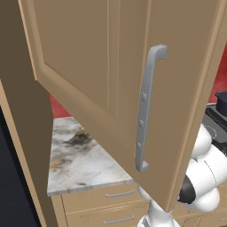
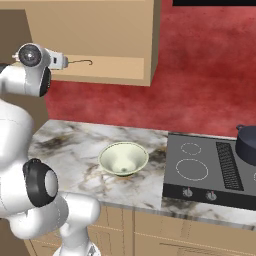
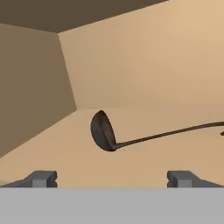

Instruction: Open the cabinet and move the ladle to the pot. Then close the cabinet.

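Hand view: cabinet [image 1: 88, 66] open, my jaws wide over ladle [image 3: 105, 131] — next, close on handle, carry to pot [image 2: 247, 142].

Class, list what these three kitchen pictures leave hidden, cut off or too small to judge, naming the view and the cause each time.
- Dark blue-grey pot: cut off by the right edge in the right base view; in the left base view the picture's right edge cuts off most of it.
- Slim dark brown ladle: handle end cut by the hand view's right edge; too thin to judge in the right base view.
- Gripper: open; gap to the ladle unclear.
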